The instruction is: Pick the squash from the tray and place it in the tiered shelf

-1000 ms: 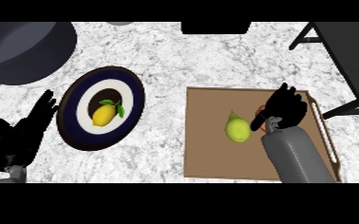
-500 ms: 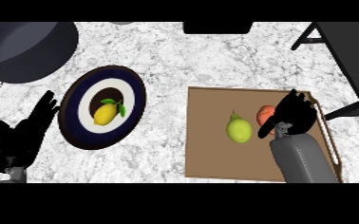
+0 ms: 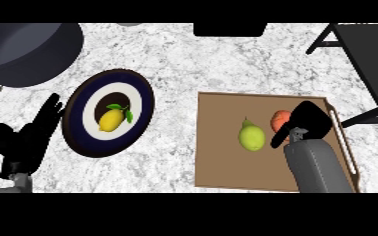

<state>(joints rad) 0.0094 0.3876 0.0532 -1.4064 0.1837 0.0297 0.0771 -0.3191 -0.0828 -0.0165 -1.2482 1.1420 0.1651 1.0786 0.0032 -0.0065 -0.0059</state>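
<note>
A brown tray point(image 3: 221, 170) lies on the counter at the right. On it sit a yellow-green, long-stemmed pear and, to its right, an orange-red squash point(image 3: 280, 119) partly hidden by my right hand point(image 3: 308, 121). That hand hangs over the tray's right side, open, with its thumb spread toward the pear and its fingers against the orange-red squash; it holds nothing. The dark tiered shelf point(image 3: 353, 50) stands at the far right corner. My left hand point(image 3: 33, 139) rests open at the left edge, fingers up.
A dark-rimmed plate point(image 3: 85, 130) with a lemon point(image 3: 111, 119) on it lies left of the tray. A large dark pot point(image 3: 33, 52) fills the far left corner. A black object point(image 3: 229, 29) sits at the far edge.
My right hand has drawn back toward me and to the right over the tray, uncovering the orange-red squash beside the pear. The pear, plate and left hand have not moved.
</note>
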